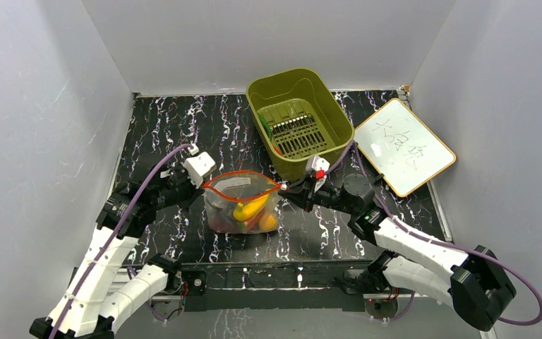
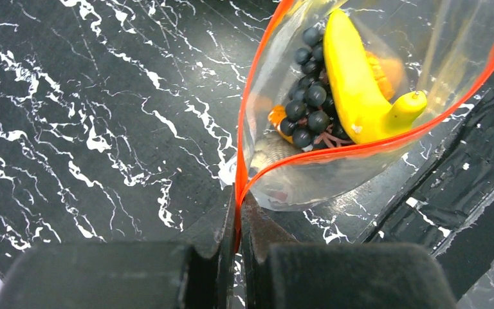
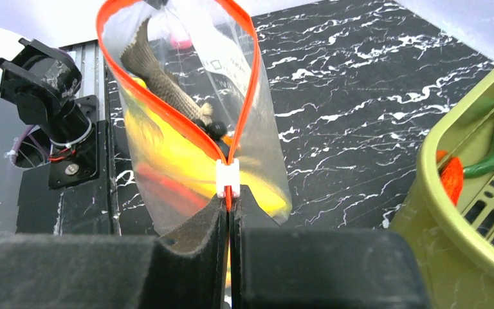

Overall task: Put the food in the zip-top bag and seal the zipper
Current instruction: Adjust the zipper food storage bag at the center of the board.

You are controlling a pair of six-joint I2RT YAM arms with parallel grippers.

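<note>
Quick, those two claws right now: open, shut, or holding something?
Left gripper: shut on the zip-top bag, at one end of its zipper.
Right gripper: shut on the bag's other zipper end.

left arm (image 1: 102,265): white shell links, black joint housings between them
right arm (image 1: 423,247): same white links; big rounded black housing at the elbow
cables: one purple cable (image 1: 152,180) along the left arm; a second purple cable (image 1: 529,300) loops off the right elbow
wrist cameras: white box (image 1: 199,168) on the left wrist; white block with a red mark (image 1: 317,168) on the right
left claw (image 2: 238,209): matte black, blocky, tapered fingers
right claw (image 3: 229,201): same matte black wedge fingers
base joint (image 3: 45,90): black housing, silver screw, thin red wires, white tie
mounts: black base rail (image 1: 275,277) at the table's near edge
</note>
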